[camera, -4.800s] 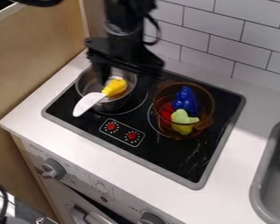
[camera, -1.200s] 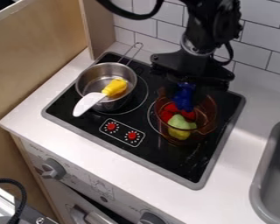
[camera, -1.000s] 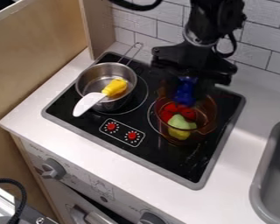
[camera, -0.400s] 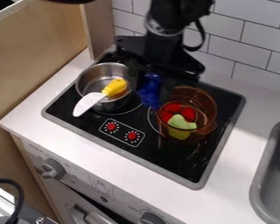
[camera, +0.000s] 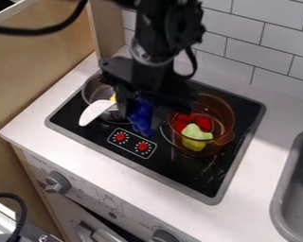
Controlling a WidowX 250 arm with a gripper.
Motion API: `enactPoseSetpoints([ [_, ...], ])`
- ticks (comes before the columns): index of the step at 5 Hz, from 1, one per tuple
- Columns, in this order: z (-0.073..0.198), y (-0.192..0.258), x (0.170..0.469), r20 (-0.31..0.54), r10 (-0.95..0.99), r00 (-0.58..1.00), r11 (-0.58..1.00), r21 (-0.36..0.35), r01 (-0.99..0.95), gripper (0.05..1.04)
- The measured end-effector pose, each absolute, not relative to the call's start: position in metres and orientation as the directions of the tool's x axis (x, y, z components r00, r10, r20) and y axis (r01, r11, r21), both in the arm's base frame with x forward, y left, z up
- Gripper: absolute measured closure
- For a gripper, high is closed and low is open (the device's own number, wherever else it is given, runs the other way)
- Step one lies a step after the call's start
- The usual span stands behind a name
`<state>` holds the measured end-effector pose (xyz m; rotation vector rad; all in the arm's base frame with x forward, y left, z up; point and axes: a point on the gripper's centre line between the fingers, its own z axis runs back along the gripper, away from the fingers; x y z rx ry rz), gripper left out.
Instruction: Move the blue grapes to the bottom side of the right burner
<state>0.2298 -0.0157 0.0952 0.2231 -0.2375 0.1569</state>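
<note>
- Blue grapes hang just left of the amber pot in my camera view, over the black cooktop; whether their lower end touches it, I can't tell from my seat.
- My gripper points down left of the amber pot, its fingers closed around the grapes, one to each side.
- The black arm drops in from the top edge, up and left of the amber pot, and the wide gripper body hides a bit of that pot's upper left rim from me.
- Inside the amber pot I see a red piece and a pale yellow-green piece.
- Farther left of it stands the steel pot, partly behind the gripper, with a white-and-yellow utensil (its pale end sticks out toward me).
- Down and left of the amber pot sits the small control panel with two red dials.
- White counter surrounds the cooktop; to the amber pot's right is the gray sink, behind it the tiled wall, and far left a wooden panel.
</note>
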Motion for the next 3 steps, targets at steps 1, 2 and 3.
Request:
enactPoseSetpoints([
  [1,0.087,-0.015,0.227,0.267,0.121,0.956,0.964,0.200,-0.178,0.575],
  [2,0.077,-0.016,0.228,0.296,0.124,0.947,0.962,0.197,-0.187,0.575],
  [3,0.070,-0.015,0.226,0.306,0.123,0.944,0.960,0.205,-0.191,0.575],
])
